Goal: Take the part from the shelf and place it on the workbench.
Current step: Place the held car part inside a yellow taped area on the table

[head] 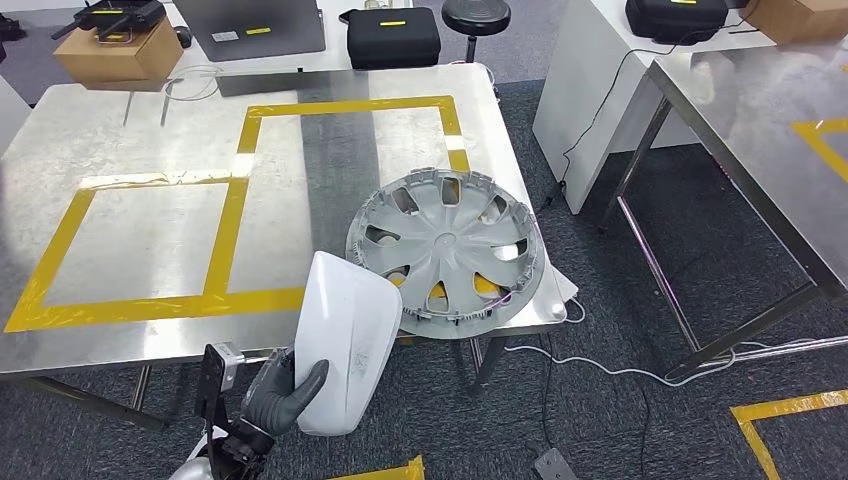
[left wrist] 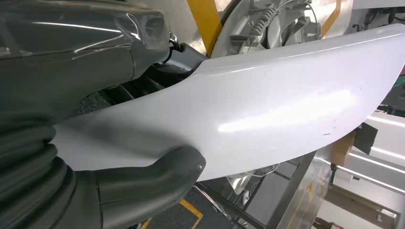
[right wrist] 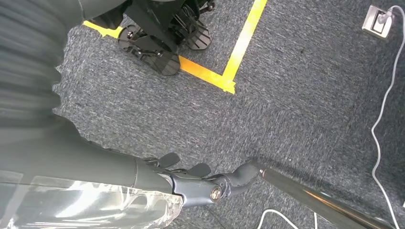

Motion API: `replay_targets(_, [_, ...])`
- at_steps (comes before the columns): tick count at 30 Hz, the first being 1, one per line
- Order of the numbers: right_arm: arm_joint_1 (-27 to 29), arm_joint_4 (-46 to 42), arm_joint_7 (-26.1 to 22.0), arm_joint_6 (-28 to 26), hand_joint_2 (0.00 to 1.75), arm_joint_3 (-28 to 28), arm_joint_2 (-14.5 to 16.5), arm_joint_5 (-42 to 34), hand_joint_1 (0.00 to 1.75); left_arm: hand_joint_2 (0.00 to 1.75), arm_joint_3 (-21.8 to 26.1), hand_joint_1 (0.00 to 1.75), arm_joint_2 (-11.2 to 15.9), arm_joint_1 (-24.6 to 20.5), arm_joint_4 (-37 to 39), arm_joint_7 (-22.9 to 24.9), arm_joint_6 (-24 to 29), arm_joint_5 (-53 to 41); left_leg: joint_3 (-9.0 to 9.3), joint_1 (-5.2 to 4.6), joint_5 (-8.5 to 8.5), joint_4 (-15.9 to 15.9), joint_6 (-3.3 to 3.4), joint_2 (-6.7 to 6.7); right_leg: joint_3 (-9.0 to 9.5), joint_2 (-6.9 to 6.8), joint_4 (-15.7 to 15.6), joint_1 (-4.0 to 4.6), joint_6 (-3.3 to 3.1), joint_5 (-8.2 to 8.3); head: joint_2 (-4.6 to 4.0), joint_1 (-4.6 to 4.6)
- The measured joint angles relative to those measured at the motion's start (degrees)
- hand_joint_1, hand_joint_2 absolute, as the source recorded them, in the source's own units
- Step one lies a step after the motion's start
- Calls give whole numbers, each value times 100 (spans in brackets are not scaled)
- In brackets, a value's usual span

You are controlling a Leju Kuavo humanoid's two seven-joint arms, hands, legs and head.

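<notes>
White glossy curved part (head: 345, 340), smooth shell, held by the left hand (head: 285, 393) at its lower end, thumb (left wrist: 157, 174) pressed on the face, in front of the workbench (head: 150, 130) near edge. Silver wheel cover (head: 445, 245) lies on the bench's right corner, overlapping yellow tape (head: 225, 240) squares, just beyond the part. Right hand (right wrist: 210, 183) hangs over grey carpet, fingers loosely apart, holding nothing. Cardboard box (head: 120, 50) at the far edge.
</notes>
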Motion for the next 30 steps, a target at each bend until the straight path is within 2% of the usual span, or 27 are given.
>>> replay_targets(13, [-110,101,-180,79,175,73,16,-198,0,175,2,175,88,-14,-333,-142,223,-189,0,0,0,0,0,0,-1,0,0,1,0,0,0,0])
replay_targets(19, [-192,181,-329,157,175,74,134,-278,0,175,36,175,166,-75,-574,-228,471,-905,1,1,0,0,-1,0,-1,0,0,1,0,0,0,1])
replay_targets(24, [-258,336,-467,332,175,76,212,-334,0,175,205,175,440,-234,-875,-234,367,-1840,1,2,3,-1,-4,0,-2,0,1,1,0,0,0,1])
replay_targets(30, [-329,616,-563,512,175,76,307,-404,0,175,855,175,842,-550,-1156,-242,-262,-1546,3,3,9,-1,-13,1,0,0,3,3,-3,2,0,0])
